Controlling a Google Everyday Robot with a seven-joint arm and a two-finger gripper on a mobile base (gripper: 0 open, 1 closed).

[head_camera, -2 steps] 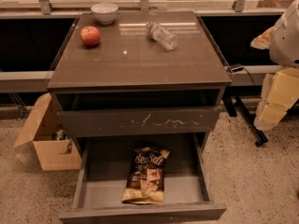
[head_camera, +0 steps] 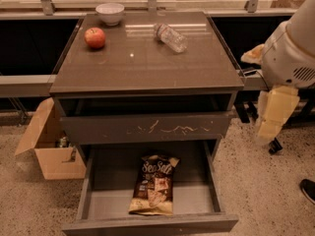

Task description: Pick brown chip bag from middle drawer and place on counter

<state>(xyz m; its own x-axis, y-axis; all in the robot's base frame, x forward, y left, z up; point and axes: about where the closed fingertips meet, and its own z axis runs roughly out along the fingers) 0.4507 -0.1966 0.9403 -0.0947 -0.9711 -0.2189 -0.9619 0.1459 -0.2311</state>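
Note:
The brown chip bag (head_camera: 154, 185) lies flat on the grey floor of the open middle drawer (head_camera: 91, 181), lettering facing up, near the drawer's middle and front. Above it is the shut drawer with pale scratches (head_camera: 147, 128). The glossy counter (head_camera: 142, 58) tops the cabinet. My gripper (head_camera: 274, 116) hangs pale yellow below the white arm at the right, beside the cabinet at about the scratched drawer's height, well away from the bag and holding nothing that I can see.
On the counter stand a red apple (head_camera: 95, 37), a white bowl (head_camera: 110, 13) and a clear plastic bottle (head_camera: 170, 37) lying on its side. An open cardboard box (head_camera: 49, 151) sits on the speckled floor at the left. A dark shoe (head_camera: 308, 190) shows at the right edge.
The arm and gripper have shifted a little to the left, toward the cabinet. The bag, drawer and counter objects have not moved.

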